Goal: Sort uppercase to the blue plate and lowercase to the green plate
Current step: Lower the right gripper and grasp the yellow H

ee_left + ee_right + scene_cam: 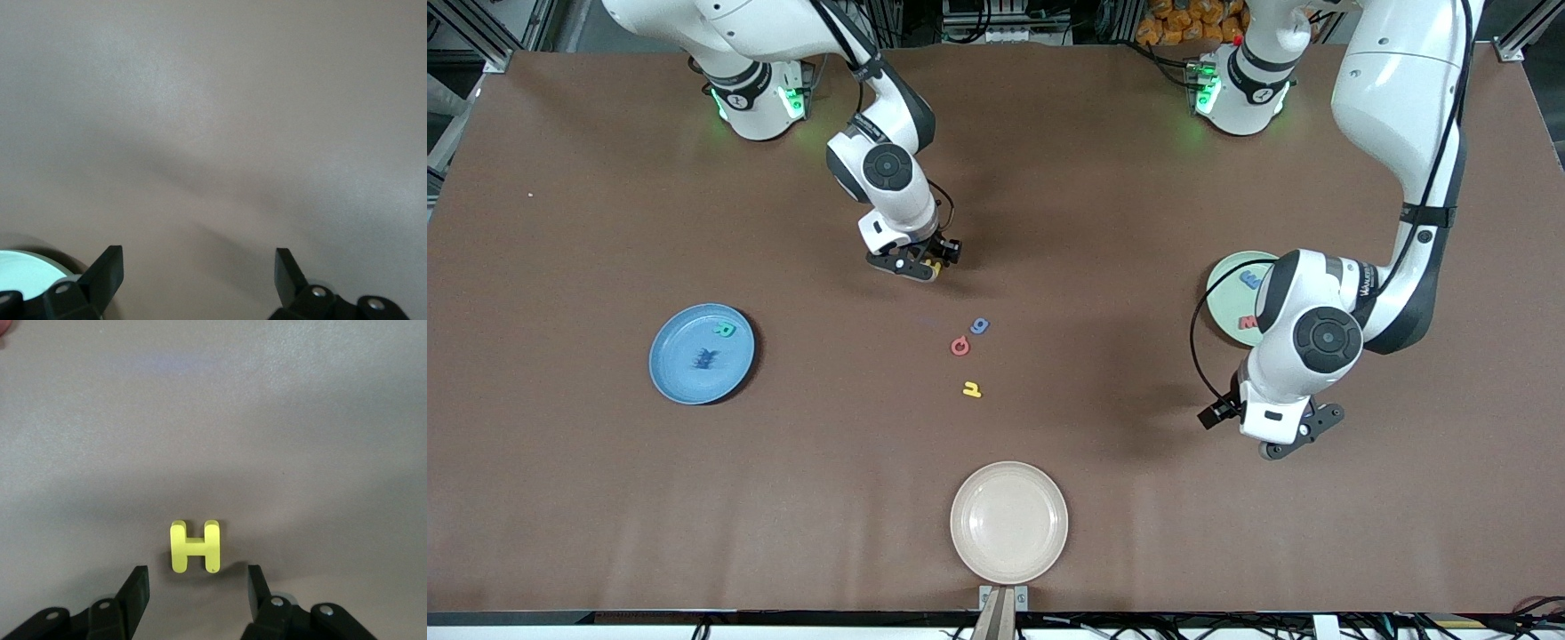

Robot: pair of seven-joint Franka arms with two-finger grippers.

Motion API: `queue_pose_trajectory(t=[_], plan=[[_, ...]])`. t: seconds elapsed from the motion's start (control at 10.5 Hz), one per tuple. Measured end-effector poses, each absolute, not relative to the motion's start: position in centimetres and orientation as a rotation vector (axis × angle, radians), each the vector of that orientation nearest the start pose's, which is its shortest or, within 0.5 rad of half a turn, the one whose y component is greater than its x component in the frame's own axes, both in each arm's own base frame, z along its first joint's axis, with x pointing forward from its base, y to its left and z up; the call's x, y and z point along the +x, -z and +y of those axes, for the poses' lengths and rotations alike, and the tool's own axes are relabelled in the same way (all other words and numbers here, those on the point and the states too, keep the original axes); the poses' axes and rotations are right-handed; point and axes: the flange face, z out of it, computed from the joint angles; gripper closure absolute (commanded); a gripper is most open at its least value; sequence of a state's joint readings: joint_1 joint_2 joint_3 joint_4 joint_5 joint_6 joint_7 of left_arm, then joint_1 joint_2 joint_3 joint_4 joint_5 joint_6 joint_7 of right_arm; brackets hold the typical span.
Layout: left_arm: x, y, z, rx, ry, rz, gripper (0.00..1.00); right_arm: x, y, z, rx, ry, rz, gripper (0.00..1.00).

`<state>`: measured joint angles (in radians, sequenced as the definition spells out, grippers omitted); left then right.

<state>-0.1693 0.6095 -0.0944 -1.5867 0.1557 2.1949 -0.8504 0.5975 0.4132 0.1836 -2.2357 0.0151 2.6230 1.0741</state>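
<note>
Even overhead light falls on the brown table (1049, 178), with a pale sheen near the bases, where green lamps tint it. Soft arm shadows spread across it. The wrist views look paler and washed out; the yellow H (195, 547) is sharp.

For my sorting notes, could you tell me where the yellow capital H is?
The yellow H lies on the table, between the right end effector's open fingers, farther from the front camera than the blue g.

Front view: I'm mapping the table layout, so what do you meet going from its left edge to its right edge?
blue plate → right gripper over the yellow H → cream-white plate → green plate → left gripper
</note>
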Motion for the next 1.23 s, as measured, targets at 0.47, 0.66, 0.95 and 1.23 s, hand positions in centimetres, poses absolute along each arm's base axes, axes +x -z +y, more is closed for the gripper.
queue_pose_trajectory(t=[0.47, 0.66, 0.95, 1.23], plan=[[67.6, -28.0, -16.8, -2.981, 0.062, -0.781, 0.0, 39.8, -17.9, 37.8, -3.085, -0.083, 0.483, 0.36], [67.6, -28.0, -16.8, -2.981, 0.062, -0.781, 0.0, 40.4, -17.7, 37.6, -3.091, -0.072, 0.481, 0.39], [67.6, -27.8, -16.8, -2.982, 0.063, -0.781, 0.0, 40.4, -17.4, 37.8, -3.093, -0.075, 0.476, 0.43], [67.7, -27.5, -16.8, -2.983, 0.064, -0.781, 0.0, 40.4, -17.5, 37.9, -3.092, -0.073, 0.472, 0.5]])
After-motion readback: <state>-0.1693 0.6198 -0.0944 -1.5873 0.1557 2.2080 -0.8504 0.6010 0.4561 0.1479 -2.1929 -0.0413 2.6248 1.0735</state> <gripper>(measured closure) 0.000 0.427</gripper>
